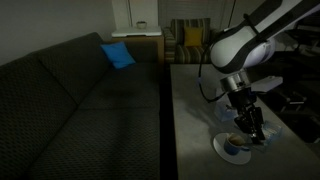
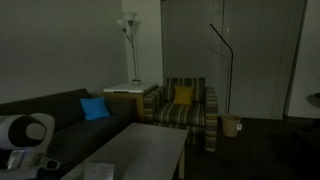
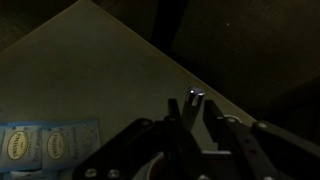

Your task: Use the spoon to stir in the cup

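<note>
Spoon between opening fingers above cup; risks noted.
My claw [image 1: 246, 128] is opening around what looks like the slim, pale metallic spoon [image 3: 190, 108], just above the small low blue cup [image 1: 237, 142] at the near right of the grey table [image 1: 190, 100]. The long axis follows my fingers, glinting tip pointing down and away. The thin handle could pivot between my fingers; an off-centre descent would knock the rim, tipping the cup.
</note>
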Action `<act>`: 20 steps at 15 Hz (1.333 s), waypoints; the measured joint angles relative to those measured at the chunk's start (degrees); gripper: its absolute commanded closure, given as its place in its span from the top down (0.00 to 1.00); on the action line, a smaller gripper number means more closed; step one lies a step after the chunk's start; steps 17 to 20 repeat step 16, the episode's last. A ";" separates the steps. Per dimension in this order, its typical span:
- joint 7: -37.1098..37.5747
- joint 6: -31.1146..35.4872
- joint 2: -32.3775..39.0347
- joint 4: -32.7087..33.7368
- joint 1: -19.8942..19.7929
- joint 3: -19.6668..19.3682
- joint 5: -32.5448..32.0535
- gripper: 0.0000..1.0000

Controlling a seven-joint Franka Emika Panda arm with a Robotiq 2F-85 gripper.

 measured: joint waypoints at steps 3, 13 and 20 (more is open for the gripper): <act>-0.38 0.11 0.00 0.00 0.03 0.19 0.00 0.84; -0.61 10.34 -2.85 -3.39 -0.01 0.69 0.04 1.00; -0.88 20.30 -6.78 -9.69 -0.78 1.19 0.51 1.00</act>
